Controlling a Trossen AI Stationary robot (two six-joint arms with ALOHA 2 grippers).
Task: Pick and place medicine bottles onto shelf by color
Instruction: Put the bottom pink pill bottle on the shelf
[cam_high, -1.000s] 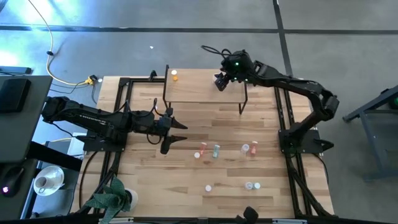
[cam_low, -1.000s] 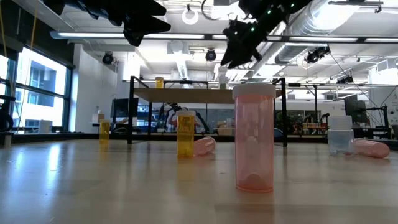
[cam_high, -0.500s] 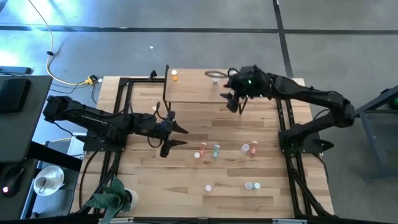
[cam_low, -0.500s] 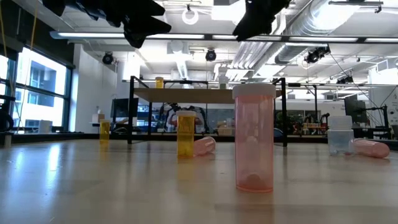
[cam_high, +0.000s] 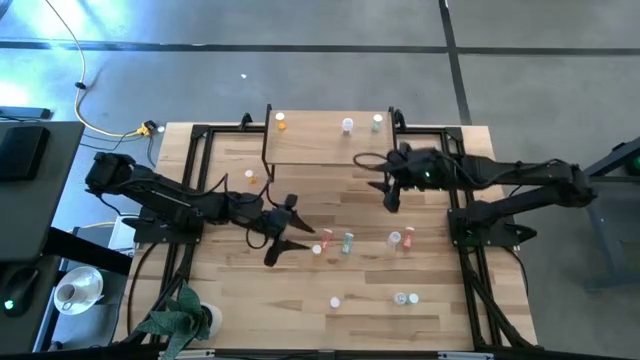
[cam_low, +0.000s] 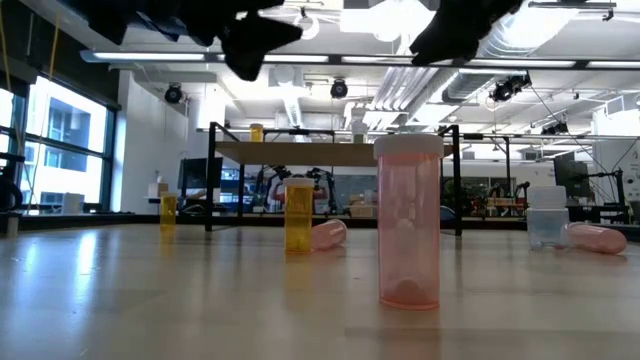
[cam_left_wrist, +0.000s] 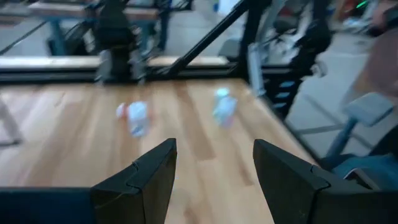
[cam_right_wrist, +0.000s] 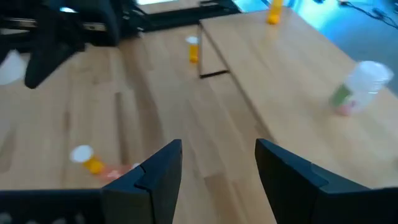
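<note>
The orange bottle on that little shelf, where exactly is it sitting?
From above, the orange bottle stands at the left end of the shelf, well apart from the pale bottle and green bottle near the right end.

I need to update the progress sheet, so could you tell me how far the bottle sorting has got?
Three white-capped bottles stand on the small light-wood shelf: an orange one, a pale one and a green one. Nothing is in hand: the left gripper and right gripper hover open and empty. About eight bottles remain on the wooden table, including a teal one.
</note>
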